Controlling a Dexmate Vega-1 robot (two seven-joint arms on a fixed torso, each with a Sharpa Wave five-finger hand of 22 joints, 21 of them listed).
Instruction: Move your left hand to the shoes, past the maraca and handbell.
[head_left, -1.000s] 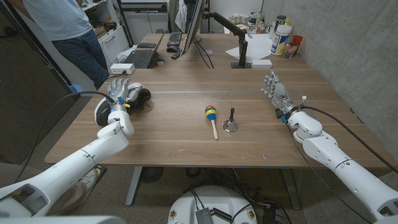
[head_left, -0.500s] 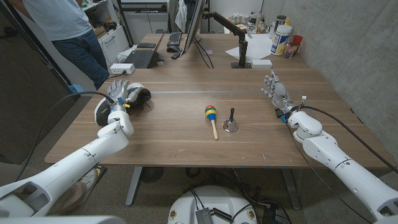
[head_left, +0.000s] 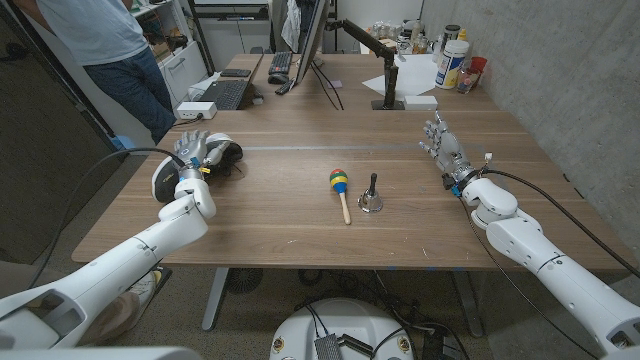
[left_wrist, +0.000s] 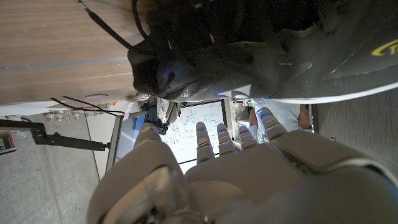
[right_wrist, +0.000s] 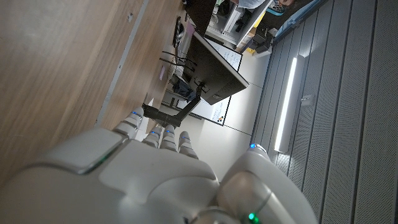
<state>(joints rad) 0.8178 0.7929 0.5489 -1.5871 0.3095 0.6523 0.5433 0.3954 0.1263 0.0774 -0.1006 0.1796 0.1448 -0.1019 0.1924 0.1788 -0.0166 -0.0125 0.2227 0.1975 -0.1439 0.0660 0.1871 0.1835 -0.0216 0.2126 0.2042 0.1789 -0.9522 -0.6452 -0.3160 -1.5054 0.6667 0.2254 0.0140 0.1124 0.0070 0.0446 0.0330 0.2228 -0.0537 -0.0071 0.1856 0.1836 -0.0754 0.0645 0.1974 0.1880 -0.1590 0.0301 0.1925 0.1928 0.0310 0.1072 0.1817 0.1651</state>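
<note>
nearly there: left hand arrives at the shoes

already the left hand (head_left: 190, 150) sits at the far left of the table (head_left: 290, 215), right up against the dark shoes (head_left: 222, 154), with a white shoe sole (head_left: 160, 180) showing beside its wrist. its fingers (left_wrist: 219, 140) are spread and upright, holding nothing; from the left wrist view they reach toward the black shoe upper (left_wrist: 205, 56), close enough that contact cannot be ruled out. the maraca (head_left: 340, 186) and the handbell (head_left: 371, 196) lie side by side near the table's middle, well apart from that hand and on its inner side, so the pass appears done. the right hand (head_left: 441, 146) stands on the far right with fingers apart and nothing in it, well clear of everything.

to finish well, the operator would likely ease the left hand only a touch further, keeping the fingers loose so they settle on the shoes rather than shove them toward the table edge. the black cable (head_left: 120, 160) trailing by the wrist looks like the one thing that might snag.
</note>
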